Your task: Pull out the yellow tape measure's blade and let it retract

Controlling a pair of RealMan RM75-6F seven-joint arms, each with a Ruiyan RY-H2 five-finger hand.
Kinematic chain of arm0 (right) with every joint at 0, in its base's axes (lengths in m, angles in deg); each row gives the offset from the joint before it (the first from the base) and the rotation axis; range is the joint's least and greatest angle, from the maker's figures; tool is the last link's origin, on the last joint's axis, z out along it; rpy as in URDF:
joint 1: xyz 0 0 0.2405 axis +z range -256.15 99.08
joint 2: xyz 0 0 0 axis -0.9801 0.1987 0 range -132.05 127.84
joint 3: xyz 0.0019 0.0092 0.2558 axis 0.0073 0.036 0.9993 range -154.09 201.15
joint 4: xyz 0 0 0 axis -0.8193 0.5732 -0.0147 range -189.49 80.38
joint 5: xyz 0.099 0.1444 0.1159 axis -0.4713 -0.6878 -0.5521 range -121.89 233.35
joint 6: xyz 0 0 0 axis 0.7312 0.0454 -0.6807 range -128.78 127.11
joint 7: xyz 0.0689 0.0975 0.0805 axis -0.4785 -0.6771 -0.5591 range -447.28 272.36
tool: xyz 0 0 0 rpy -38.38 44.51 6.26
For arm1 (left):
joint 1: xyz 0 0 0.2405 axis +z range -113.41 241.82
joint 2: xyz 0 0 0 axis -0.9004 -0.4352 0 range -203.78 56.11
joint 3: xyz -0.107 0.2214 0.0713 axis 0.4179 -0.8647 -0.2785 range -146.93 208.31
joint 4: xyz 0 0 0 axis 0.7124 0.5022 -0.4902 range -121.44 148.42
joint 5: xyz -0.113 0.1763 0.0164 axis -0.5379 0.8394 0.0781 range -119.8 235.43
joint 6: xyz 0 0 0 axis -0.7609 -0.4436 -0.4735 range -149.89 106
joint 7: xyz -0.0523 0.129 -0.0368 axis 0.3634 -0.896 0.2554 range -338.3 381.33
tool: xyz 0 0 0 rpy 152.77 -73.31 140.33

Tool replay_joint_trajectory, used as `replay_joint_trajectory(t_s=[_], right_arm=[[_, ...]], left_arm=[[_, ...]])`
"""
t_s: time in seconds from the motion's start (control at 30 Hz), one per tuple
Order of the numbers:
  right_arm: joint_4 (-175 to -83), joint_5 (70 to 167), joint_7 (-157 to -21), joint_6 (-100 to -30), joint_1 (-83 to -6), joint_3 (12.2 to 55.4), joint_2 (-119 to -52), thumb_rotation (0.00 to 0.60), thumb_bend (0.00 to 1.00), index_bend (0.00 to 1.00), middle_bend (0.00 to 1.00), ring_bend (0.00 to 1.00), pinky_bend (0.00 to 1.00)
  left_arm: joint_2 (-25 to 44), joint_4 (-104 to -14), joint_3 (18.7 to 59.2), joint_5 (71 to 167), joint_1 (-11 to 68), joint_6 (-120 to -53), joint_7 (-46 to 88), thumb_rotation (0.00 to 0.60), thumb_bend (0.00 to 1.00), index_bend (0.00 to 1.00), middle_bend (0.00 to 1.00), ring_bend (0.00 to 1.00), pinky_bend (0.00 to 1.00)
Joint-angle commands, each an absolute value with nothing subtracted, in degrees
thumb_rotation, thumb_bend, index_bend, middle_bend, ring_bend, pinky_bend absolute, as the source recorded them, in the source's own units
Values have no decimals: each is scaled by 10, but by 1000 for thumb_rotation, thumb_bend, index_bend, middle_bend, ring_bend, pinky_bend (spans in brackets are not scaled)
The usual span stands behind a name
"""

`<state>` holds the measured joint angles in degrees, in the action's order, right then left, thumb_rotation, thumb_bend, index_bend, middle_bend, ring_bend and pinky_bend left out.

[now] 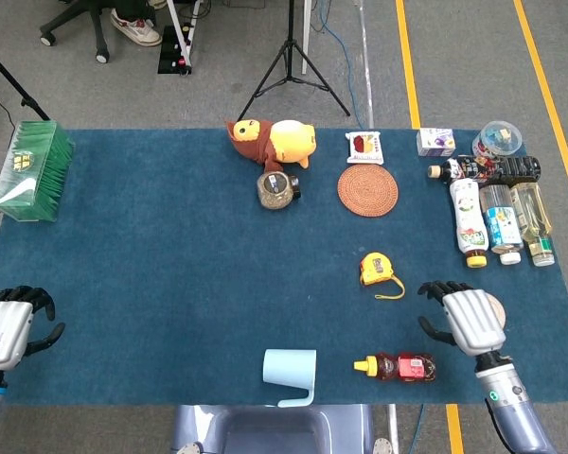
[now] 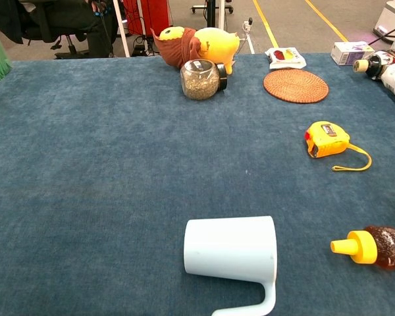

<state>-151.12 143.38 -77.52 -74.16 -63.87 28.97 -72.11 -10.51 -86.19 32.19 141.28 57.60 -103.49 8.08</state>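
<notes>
So the small yellow plastic tape measure [image 1: 376, 269] sits untouched right of centre on the blue-carpeted bench [image 1: 170, 284], up-left of the empty, loosely spread right hand [image 1: 466, 319], far from the left.

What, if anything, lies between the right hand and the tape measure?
Nothing visible. In the head view only bare blue cloth separates the right hand from the tape measure; the sauce bottle lies nearer the table's front edge, off that line.

Tape measure [image 1: 376, 269] lies behind squeeze bottle [image 1: 401, 366], right of mug [image 1: 291, 371].
</notes>
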Motion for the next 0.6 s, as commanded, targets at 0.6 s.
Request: replay_joint_trajectory(t_s=[0.6], right_arm=[[-1490,1372,-755,-610,-526,330,-777,517,308,222,326,357,396]], left_arm=[[-106,-866,326,1406,567,-1026,75,600,247,595,462,327,334]])
